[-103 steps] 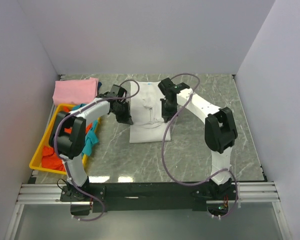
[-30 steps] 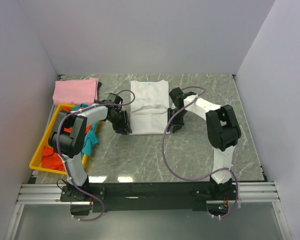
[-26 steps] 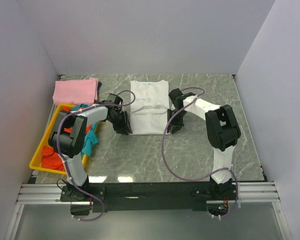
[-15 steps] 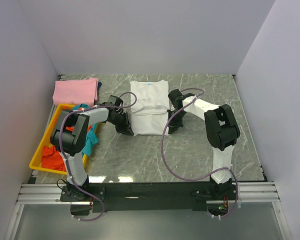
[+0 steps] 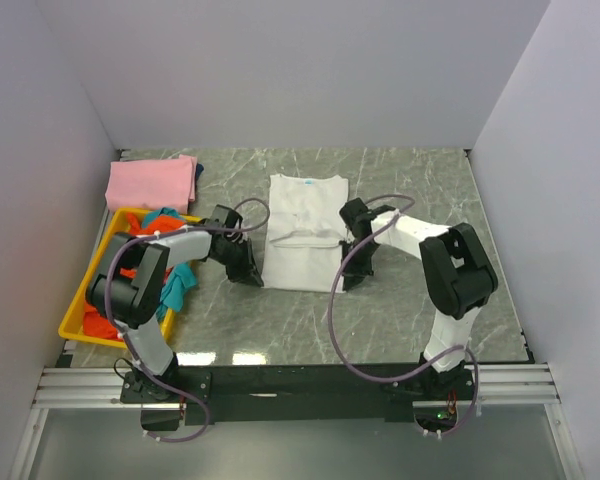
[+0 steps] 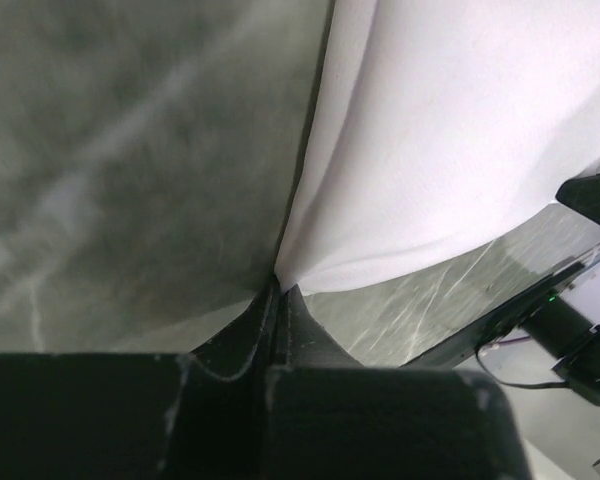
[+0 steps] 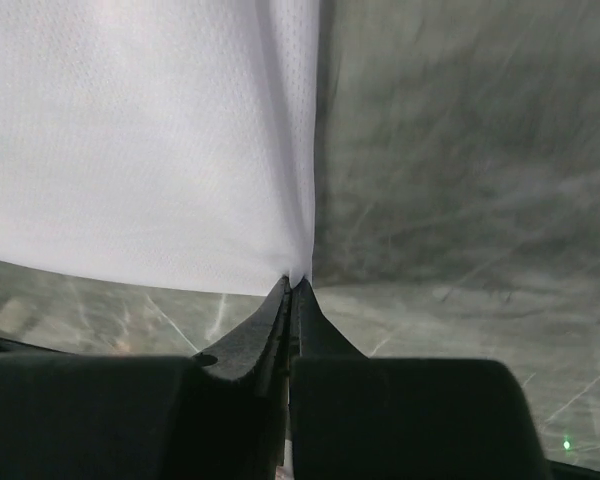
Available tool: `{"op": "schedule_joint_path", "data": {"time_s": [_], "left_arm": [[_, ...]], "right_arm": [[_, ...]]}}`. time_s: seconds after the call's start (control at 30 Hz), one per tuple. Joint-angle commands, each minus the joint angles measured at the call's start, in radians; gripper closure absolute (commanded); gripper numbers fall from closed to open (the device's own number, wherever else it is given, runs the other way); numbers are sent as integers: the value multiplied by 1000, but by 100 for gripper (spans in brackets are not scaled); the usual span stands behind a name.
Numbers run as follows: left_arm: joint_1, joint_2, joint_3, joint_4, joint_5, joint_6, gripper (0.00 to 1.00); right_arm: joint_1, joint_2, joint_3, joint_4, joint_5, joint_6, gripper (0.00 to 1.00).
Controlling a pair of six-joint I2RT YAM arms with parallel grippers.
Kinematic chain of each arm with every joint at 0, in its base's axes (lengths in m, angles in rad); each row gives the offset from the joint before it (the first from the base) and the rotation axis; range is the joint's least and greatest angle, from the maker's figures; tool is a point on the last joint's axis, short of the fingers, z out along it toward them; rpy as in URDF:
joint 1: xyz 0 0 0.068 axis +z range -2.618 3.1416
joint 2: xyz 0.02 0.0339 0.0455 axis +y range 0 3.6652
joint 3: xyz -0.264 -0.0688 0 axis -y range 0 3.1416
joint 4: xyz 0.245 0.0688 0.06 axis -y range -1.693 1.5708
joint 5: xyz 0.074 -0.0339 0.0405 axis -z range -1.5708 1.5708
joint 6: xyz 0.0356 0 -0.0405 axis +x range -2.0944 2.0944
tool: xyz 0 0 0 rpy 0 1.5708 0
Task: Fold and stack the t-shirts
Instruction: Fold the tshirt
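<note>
The left pincer [image 6: 278, 290] is closed tight, its two dark fingers meeting on the near left corner of the white t-shirt [image 5: 305, 235]. The cloth bunches into a small point where it enters the jaws. The right pincer [image 7: 292, 285] is closed in the same way on the near right corner, with the hem drawn to a peak between its fingers. Both pincers sit low, at or just above the grey marbled table [image 5: 410, 310], one at each side of the shirt's near edge.

The white t-shirt lies in the middle of the table as a long, narrow rectangle, with its sides folded in. Its collar points to the far wall, and a small blue label [image 5: 308, 182] shows at the neck. A soft crease runs across it about halfway along.

At the far left corner of the table, a folded pink t-shirt [image 5: 152, 181] lies flat. Just in front of it, along the left edge, stands a yellow tray [image 5: 73, 322]. It holds a crumpled orange-red t-shirt [image 5: 105, 318], and a teal t-shirt [image 5: 180, 282] hangs over its right rim. The left arm reaches across from beside the tray.
</note>
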Motion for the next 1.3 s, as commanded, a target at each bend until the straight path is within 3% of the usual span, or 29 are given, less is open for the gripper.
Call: {"op": "schedule_joint_path", "data": {"time_s": [0.0,0.37,0.43,0.47,0.57,0.7,0.83,1.27], "left_arm": [[-27,-69,-61,-40,-52,-5,100],[-133,-262,-201,-73,-60,-66,100],[-147,-286,-231,-60,-47,-74,100],[-152,-290,-240,-56,-43,-79,100],[-167,-297,-254,-49,-33,-82,100],[-182,-299,-265,-40,-27,-83,100],[-190,-297,-267,-44,-33,-74,100],[-193,-271,-244,-72,-46,-46,100]], "right_arm": [[39,-96,-85,-42,47,24,100],[117,-308,-294,-51,41,136,100],[128,-333,-305,-59,38,145,88],[129,-340,-300,-67,39,150,64],[151,-367,-234,-129,68,151,48],[162,-390,-84,-183,76,140,46],[169,-342,-6,-130,26,130,46],[251,-6,183,-22,-14,88,47]]}}
